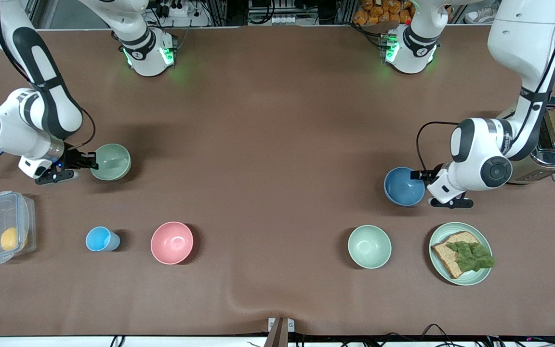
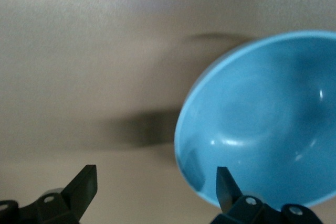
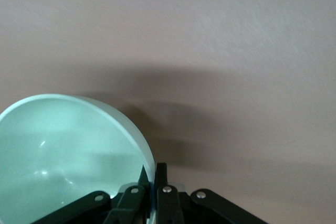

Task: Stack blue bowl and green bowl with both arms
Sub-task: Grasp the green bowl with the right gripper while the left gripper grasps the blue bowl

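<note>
1. Look first at the row nearest the front camera. You see a clear box with a yellow thing inside (image 1: 4, 233), a small blue cup (image 1: 100, 239), a pink bowl (image 1: 172, 243), a pale green bowl (image 1: 369, 246) and a green plate (image 1: 460, 277) with bread and lettuce.
2. Next, look at your left gripper (image 1: 426, 175). Its jaws are wide open. One finger (image 2: 226, 183) is inside the blue bowl (image 1: 403, 187) and the other finger is outside the rim. The jaws are not squeezing it. The blue bowl sits on the tabletop (image 1: 268, 144), toward the left arm's end.
3. Your left arm is bent low, with the toaster (image 1: 554, 144) just beside it.
4. Now your right gripper (image 1: 92, 160). Its jaws are pinched tight on the rim of the green bowl (image 1: 111, 162), which is toward the right arm's end.
5. Your right arm is bent low too, with its wrist lying sideways.
</note>
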### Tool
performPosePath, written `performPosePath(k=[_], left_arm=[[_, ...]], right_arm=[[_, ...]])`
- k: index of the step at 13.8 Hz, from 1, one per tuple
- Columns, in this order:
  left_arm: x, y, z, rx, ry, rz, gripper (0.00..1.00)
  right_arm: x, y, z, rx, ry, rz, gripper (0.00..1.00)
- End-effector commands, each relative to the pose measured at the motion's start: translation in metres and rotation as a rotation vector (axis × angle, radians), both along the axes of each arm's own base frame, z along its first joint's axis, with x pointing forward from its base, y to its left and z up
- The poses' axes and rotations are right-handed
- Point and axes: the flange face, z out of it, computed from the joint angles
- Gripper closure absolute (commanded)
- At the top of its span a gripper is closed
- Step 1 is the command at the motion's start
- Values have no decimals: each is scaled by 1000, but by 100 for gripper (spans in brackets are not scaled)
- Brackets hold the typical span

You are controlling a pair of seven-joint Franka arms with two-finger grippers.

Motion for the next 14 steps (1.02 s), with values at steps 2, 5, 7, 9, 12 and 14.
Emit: performPosePath(k=[2,5,7,9,12,14], left_arm=[[19,-13,-7,-7,-25,-25,0],[29,-12,-6,-5,-44,11,79],[29,-12,-7,-5,-45,13,100],[31,-13,-4,-5,-52,14,100],[32,-9,0,-9,-60,22,100],[36,-7,21,-23,-90,41,100]], right_arm=[[13,32,38,27,14,-75,100],[17,69,46,20,31,-137,100],[19,101,53,45,40,-174,100],[19,131,57,54,51,-221,100],[17,196,59,32,67,-288,100],[14,246,60,19,45,-355,100]])
